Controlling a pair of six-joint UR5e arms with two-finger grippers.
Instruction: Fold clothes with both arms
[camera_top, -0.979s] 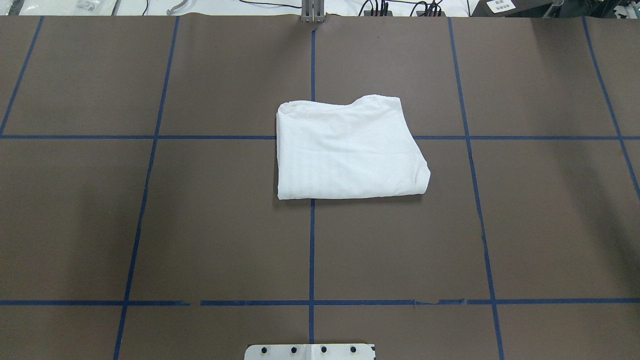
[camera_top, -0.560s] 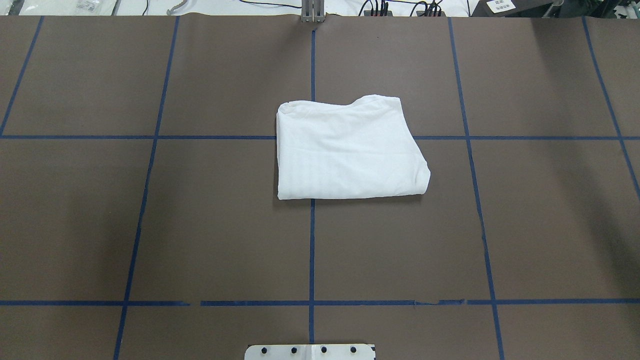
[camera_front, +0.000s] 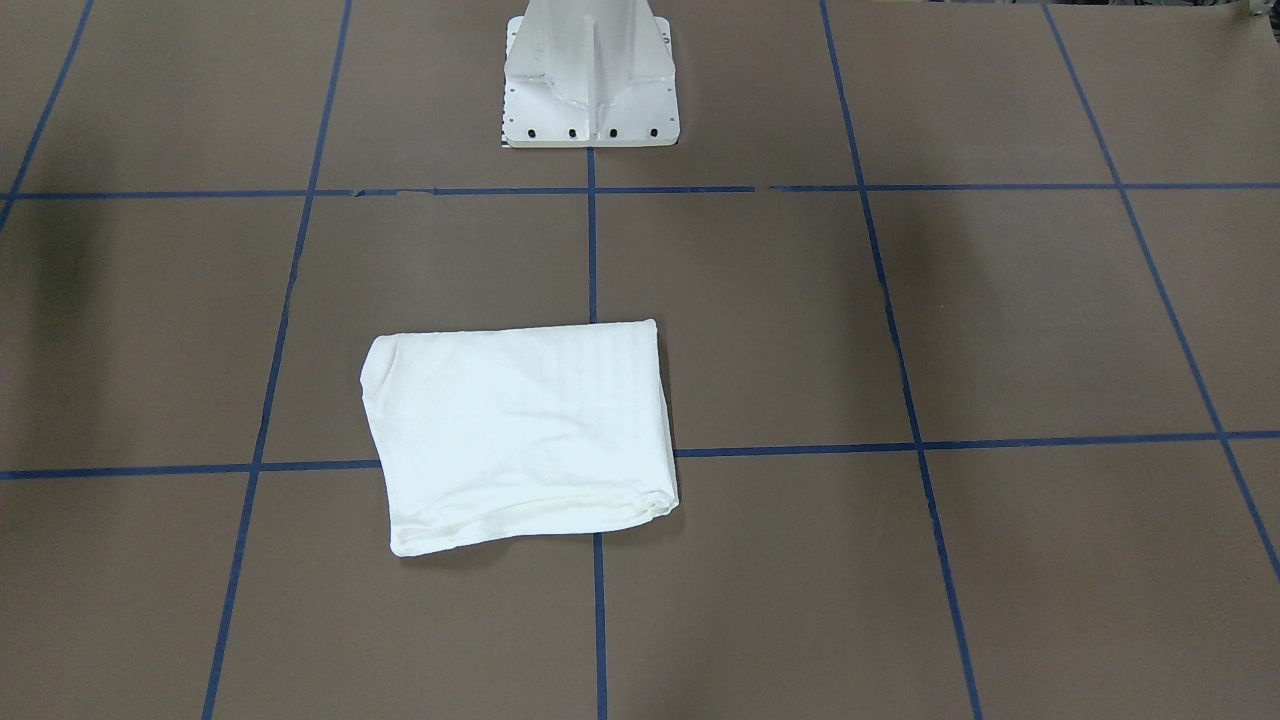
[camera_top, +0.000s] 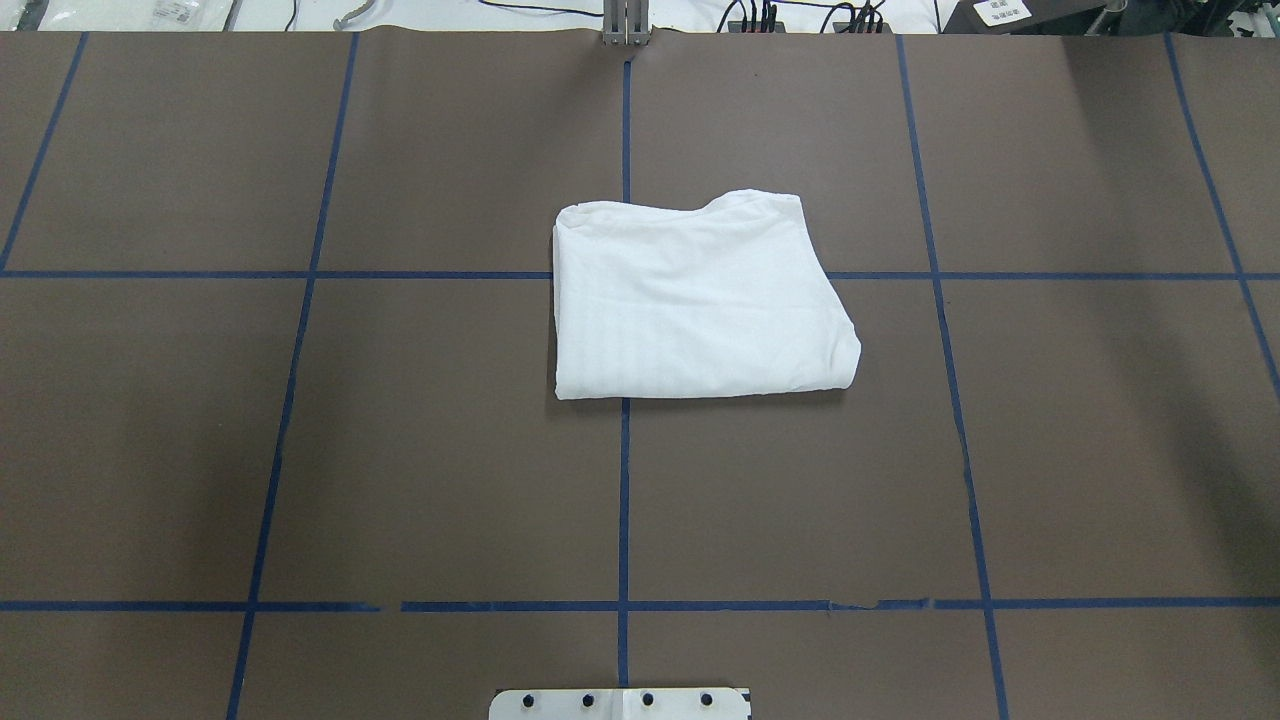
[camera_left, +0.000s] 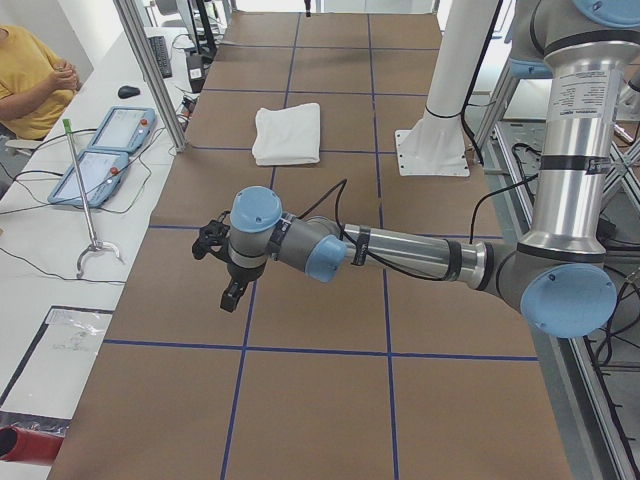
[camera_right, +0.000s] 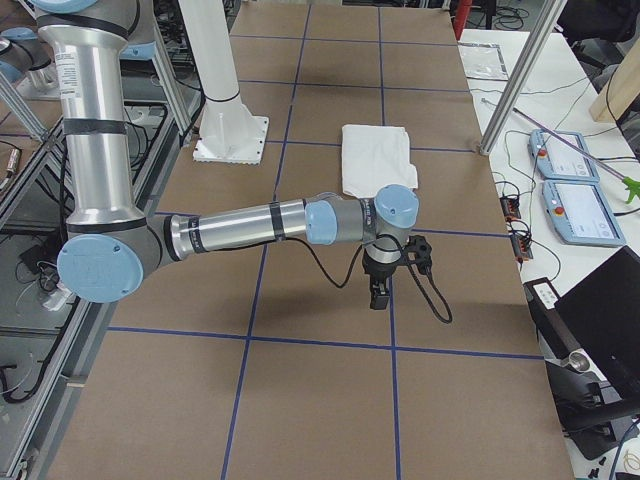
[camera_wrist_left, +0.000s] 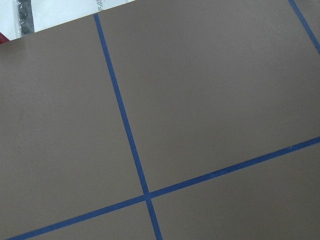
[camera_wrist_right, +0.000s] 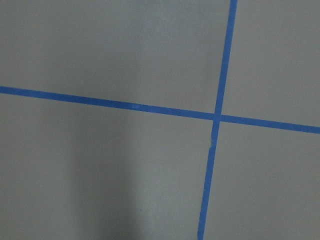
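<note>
The white shirt (camera_top: 695, 300) lies folded into a compact rectangle at the table's middle; it also shows in the front-facing view (camera_front: 520, 435) and in both side views (camera_left: 287, 133) (camera_right: 376, 157). No text or collar shows. My left gripper (camera_left: 232, 293) shows only in the exterior left view, held above the table far from the shirt. My right gripper (camera_right: 380, 293) shows in the exterior right view and, small, at the top edge of the exterior left view, also away from the shirt. I cannot tell whether either is open or shut. Both wrist views show bare brown table with blue tape lines, the left one also a white surface past the table's edge.
The white pedestal (camera_front: 590, 75) stands at the robot's side of the table (camera_top: 400, 450), its base plate (camera_top: 620, 704) at the near edge. Two teach pendants (camera_left: 105, 150) and a person in yellow (camera_left: 35, 70) are beside the table's far edge. A hooked rod (camera_left: 85, 195) lies there.
</note>
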